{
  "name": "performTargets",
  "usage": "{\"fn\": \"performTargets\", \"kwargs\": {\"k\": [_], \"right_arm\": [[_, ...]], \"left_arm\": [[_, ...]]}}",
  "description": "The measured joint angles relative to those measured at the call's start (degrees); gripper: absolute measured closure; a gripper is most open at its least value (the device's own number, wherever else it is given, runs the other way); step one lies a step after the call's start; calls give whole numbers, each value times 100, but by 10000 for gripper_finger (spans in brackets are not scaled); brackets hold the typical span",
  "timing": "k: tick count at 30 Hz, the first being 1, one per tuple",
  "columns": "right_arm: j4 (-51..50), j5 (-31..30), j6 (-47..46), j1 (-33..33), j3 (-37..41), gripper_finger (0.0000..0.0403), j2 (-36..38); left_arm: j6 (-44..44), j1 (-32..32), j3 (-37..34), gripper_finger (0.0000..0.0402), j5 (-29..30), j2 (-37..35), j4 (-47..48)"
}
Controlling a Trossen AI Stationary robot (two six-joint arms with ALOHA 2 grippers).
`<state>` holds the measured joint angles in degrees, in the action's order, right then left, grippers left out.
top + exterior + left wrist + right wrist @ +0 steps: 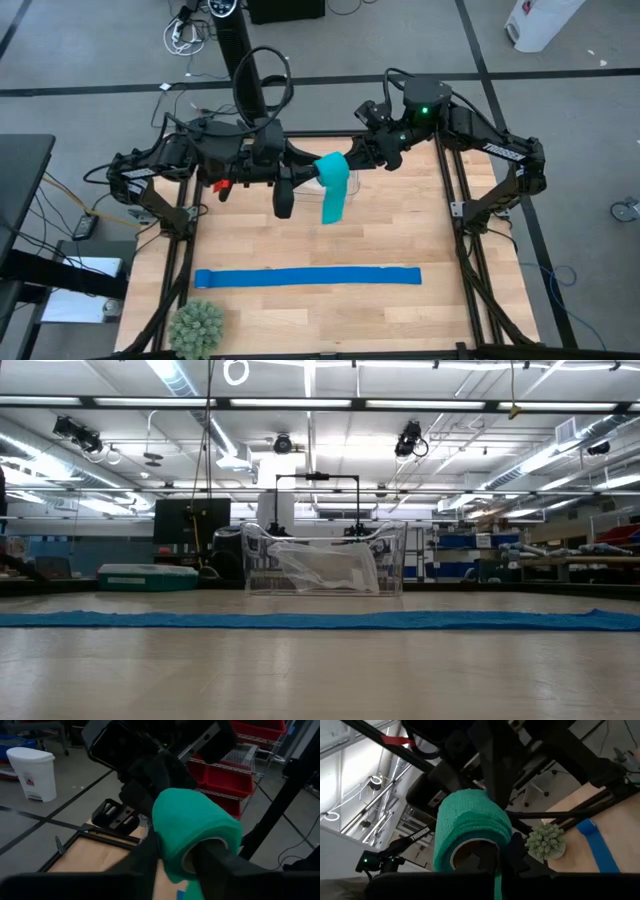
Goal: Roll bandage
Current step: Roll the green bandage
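Note:
The teal bandage is mostly wound into a roll [333, 170], held above the far middle of the table between both grippers. Its loose tail [332, 207] hangs down from the roll. My left gripper [318, 178] comes at the roll from the left and my right gripper [347, 160] from the right; both are shut on it. The roll shows large in the left wrist view [195, 827] and the right wrist view [470, 822]. Neither the bandage nor the grippers show in the low view. My left gripper holds the roll at its open end [192, 857]. One finger [225, 865] appears to reach into the hollow core and the other finger [142, 862] lies outside on the wound cloth. It comes roughly level from the table's left. The roll is clear of the table. My right gripper holds the roll's other open end [472, 855] from the table's right. One finger [516, 854] lies against the roll's outer side; the other is hidden at the core. The roll is lifted clear, its tail [497, 882] hanging slack below.
A royal-blue strip [305, 277] lies flat across the near part of the table and also shows in the low view [320, 620]. A spiky green plant [195, 325] stands at the near left corner. A clear container [325, 560] stands at the far side.

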<state>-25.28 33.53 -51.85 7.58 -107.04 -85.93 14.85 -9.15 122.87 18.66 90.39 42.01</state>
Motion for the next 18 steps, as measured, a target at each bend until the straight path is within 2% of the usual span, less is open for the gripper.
{"fn": "performTargets", "kwargs": {"k": [3, 4, 9, 12, 18], "right_arm": [[27, 56, 110, 6, 0, 391, 0], [26, 57, 158, 6, 0, 386, 4], [49, 92, 644, 116, 2, 353, 87], [-24, 87, 1081, 258, 9, 339, 288], [-361, -679, 2781, 124, -4, 337, 791]], "left_arm": [[25, 2, 0, 365, 54, 0, 1], [51, 4, 0, 379, 55, 0, -12], [811, 103, 0, 382, -65, -13, -71], [1494, 201, 0, 382, -420, -48, -110], [2709, 353, -19, 382, -1238, -35, -531]]}}
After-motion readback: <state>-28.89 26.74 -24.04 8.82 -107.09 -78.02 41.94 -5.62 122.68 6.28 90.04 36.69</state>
